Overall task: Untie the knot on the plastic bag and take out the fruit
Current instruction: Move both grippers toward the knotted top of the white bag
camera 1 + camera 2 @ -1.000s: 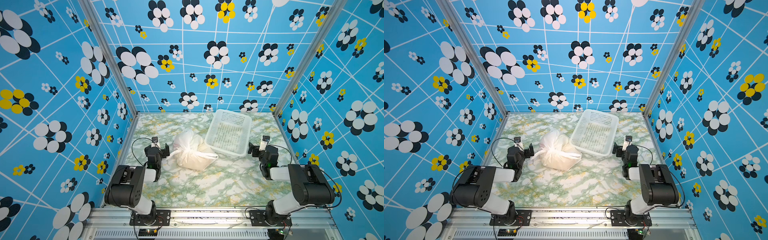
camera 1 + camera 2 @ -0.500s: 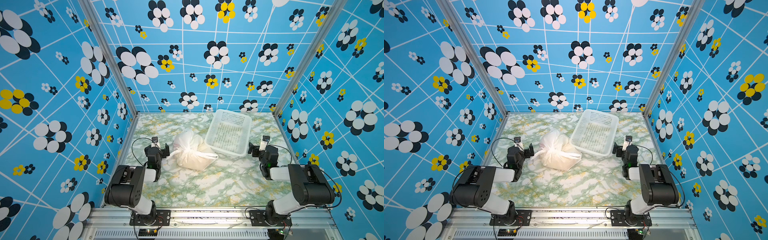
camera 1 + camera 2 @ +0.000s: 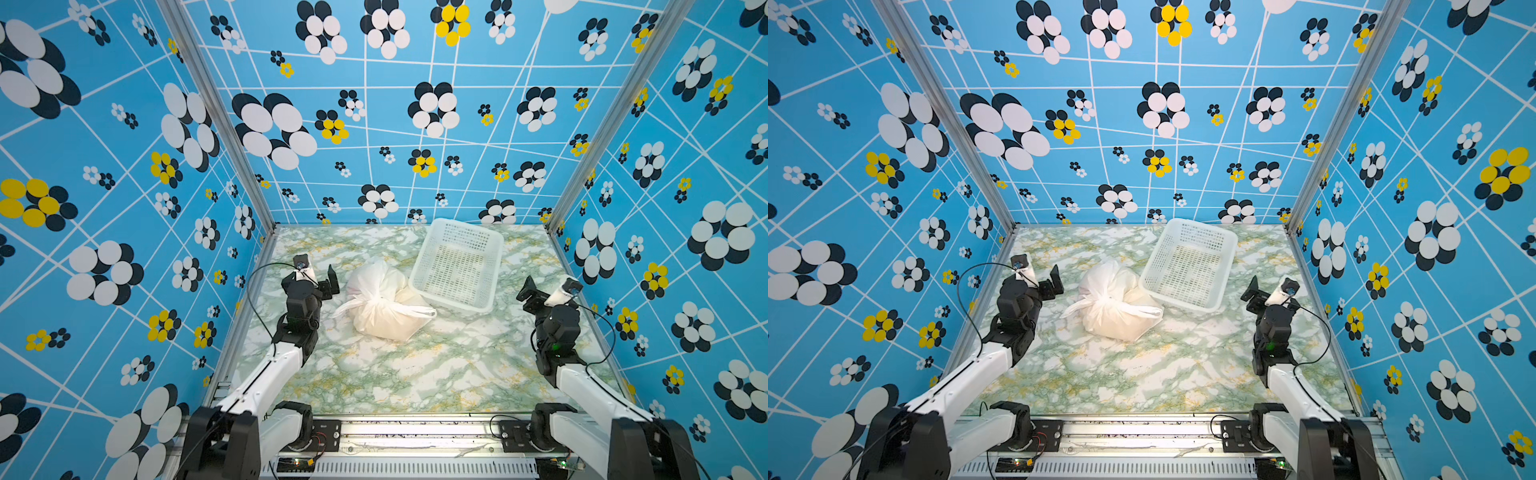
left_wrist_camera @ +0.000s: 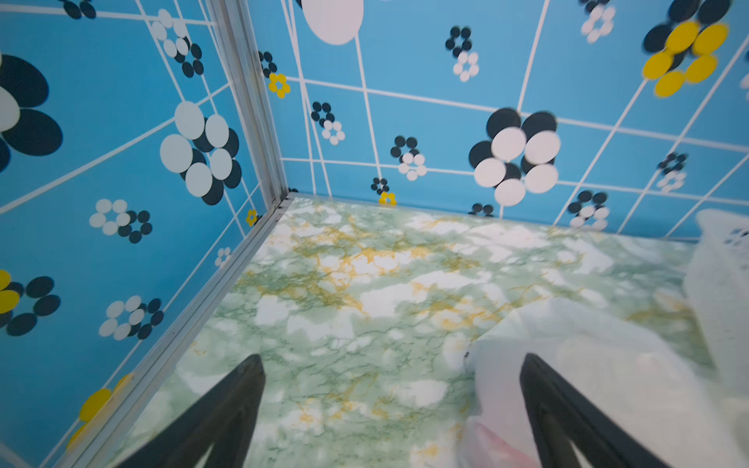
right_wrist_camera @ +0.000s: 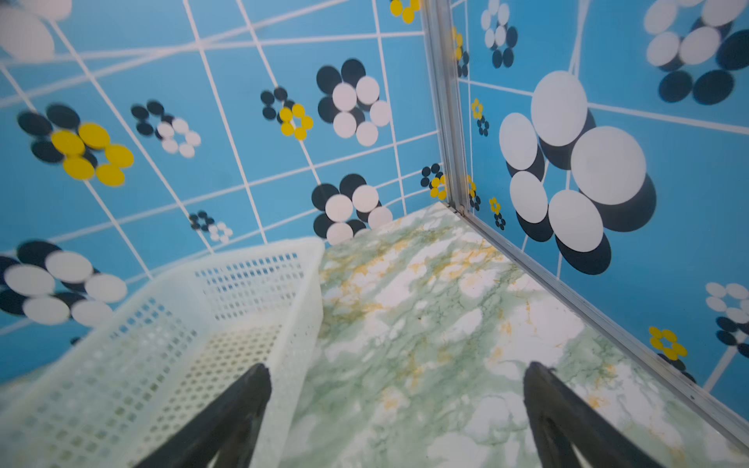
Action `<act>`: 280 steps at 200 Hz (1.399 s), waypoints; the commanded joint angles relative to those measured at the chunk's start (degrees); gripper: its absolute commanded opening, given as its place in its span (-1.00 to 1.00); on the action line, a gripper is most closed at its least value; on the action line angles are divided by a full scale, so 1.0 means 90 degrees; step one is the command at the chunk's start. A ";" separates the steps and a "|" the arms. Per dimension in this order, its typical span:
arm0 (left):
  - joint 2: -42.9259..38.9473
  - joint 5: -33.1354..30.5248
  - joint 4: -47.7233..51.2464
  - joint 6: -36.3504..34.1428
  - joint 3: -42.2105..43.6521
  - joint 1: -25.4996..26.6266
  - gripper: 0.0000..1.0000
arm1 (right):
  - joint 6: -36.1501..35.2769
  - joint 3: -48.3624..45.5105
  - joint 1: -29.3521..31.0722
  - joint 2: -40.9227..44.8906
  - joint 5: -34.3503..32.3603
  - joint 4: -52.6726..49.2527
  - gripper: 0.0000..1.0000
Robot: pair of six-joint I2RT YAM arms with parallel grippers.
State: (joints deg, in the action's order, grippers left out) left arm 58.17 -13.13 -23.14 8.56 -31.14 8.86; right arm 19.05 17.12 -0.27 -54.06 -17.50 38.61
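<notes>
Both top views: plastic bag (image 3: pixel 386 320) (image 3: pixel 1117 318) lies near-far.

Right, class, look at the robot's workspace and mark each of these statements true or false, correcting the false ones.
1. The plastic bag is tied shut at its knot. True.
2. The left pincer is clamped on the bag. False: it is open beside the bag and grips nothing.
3. The white perforated basket holds fruit. False: in both top views it is empty.
4. The right pincer is open, near the basket. True.
5. The bag lies inside the basket. False: it lies on the marbled table, beside the basket.
</notes>
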 commanded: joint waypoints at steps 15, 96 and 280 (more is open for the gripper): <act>-0.1212 0.1017 0.1554 0.1191 0.0083 -0.0020 0.99 | 0.0863 0.0363 0.0020 0.0964 0.1339 -0.1928 0.99; -0.3474 0.1651 0.2001 0.2910 0.0733 -0.0835 0.98 | 0.0322 0.0998 0.1207 0.0647 0.2883 -0.2303 0.99; 0.0015 0.1025 0.2785 0.2398 -0.0886 0.1214 0.64 | -0.0634 0.4631 0.6544 -0.4892 0.0338 -0.2823 0.46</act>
State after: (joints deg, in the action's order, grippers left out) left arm 56.86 -3.64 1.80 30.87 -37.19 19.90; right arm 11.57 57.06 58.39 -96.23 -10.96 12.80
